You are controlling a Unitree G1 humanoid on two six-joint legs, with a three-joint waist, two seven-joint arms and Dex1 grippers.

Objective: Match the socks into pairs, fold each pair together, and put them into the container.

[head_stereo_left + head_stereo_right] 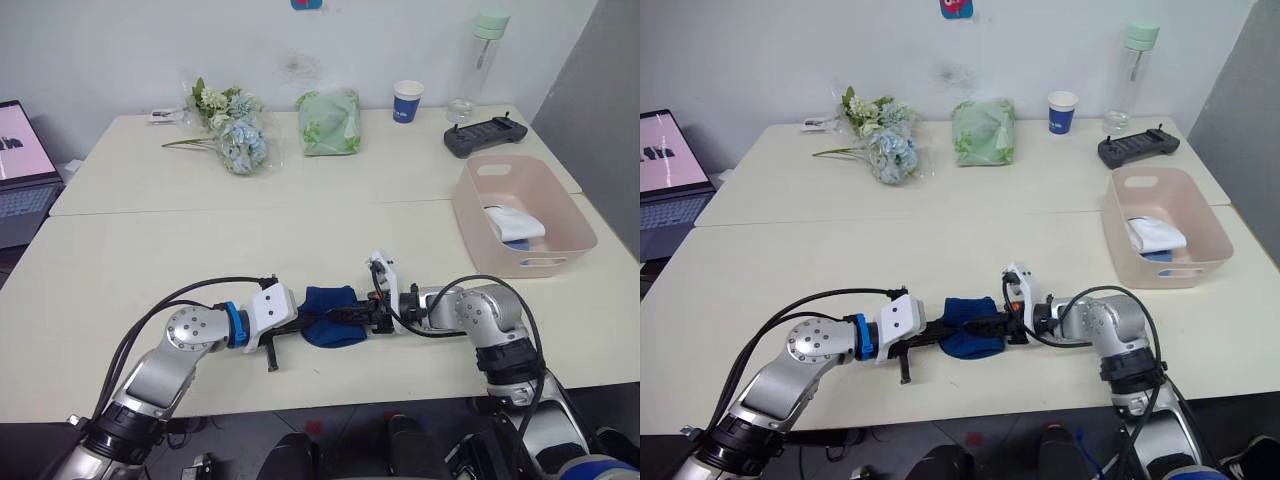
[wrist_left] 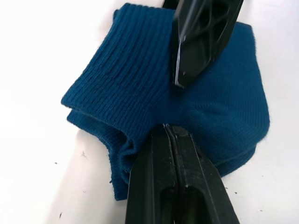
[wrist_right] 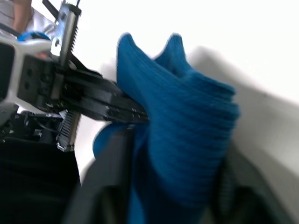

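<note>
Both arms reach in toward the lower middle of the frame, meeting over the navy socks (image 1: 331, 314) on the near edge of the pale surface (image 1: 200, 250); the bundle lies there folded, a dark blue lump with its ribbed cuffs stacked one on the other; the left claw (image 1: 303, 324) comes in from the left with its two black fingers pressed tight together, their tips against the near edge of the fabric, though whether cloth is actually pinched between them is hard to say from the wrist view; the right claw (image 1: 352, 313) comes in from the right, and here the wrist view shows the blue knit bunched up between its two spread fingers, which are still closing around the socks and do not grip them yet; one right finger (image 2: 201, 37) lies across the top of the fabric, just beyond the left fingertips (image 2: 175, 154).

Over at the right of the frame sits the pink container (image 1: 560, 215), well apart from the claws; inside it lies a white sock bundle (image 1: 515, 222) with a sliver of light blue (image 1: 516, 243) showing under it.

Along the far edge of the surface: a bunch of flowers (image 1: 232, 130) upper left, a pale green cloth bundle (image 1: 329, 122) at upper centre, a blue paper cup (image 1: 407, 101) beside it, a clear bottle (image 1: 478, 62) with a green cap, and a dark handheld controller (image 1: 486, 135) upper right; a laptop (image 1: 22, 170) shows at the left edge.
</note>
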